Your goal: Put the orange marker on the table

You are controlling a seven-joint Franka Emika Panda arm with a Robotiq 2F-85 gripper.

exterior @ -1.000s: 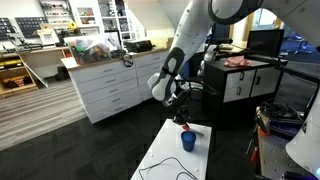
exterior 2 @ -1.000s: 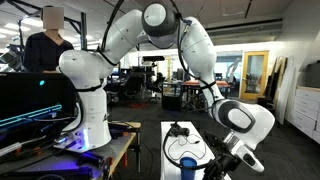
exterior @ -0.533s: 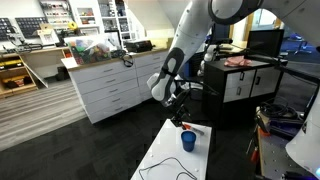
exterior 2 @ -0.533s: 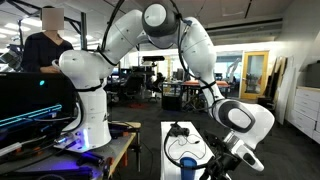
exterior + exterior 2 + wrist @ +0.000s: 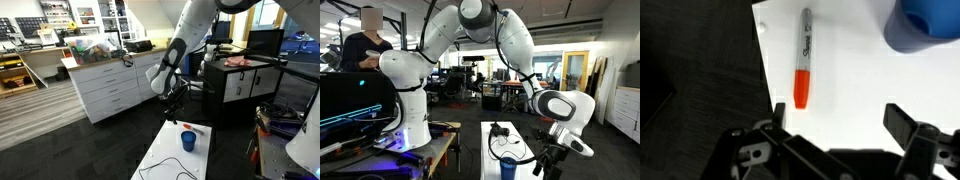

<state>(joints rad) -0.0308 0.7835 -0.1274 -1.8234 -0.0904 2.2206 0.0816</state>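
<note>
My end effector (image 5: 838,122) hangs empty with jaws spread wide, clear of the orange marker (image 5: 803,60) lying flat on the white counter (image 5: 850,85) near its edge, apart from the blue cup (image 5: 925,25), so I judge the placing done and myself free to lift.

The orange marker (image 5: 803,58) lies flat on the white table (image 5: 855,75).

The marker (image 5: 803,70) is orange and grey, the cup (image 5: 925,25) blue, the table (image 5: 860,85) white.
</note>
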